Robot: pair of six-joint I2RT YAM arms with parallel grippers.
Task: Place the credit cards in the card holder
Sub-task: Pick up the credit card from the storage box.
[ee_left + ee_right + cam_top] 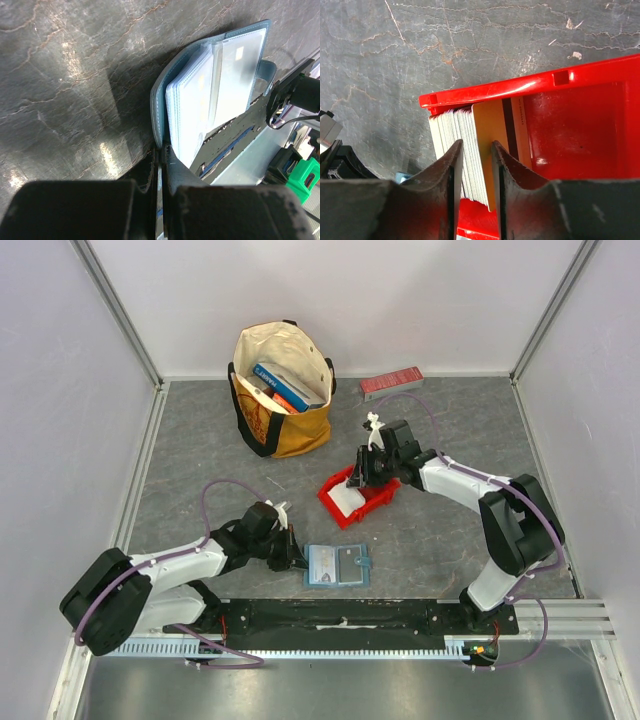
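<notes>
Left gripper (161, 159): jaws closed on the cover edge of the card holder (220, 75).
Card holder: open, flat on the table (190, 450).
Right gripper (477, 150): jaws narrowly apart astride the white credit cards (470, 125); clamping cannot be determined.
Credit cards: stacked on edge in the red bin (570, 115), with a tan card beside them.

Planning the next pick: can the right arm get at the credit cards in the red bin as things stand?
Likely yes: the right claw hangs open just above the credit cards standing in the red bin, nothing covering them.
</notes>
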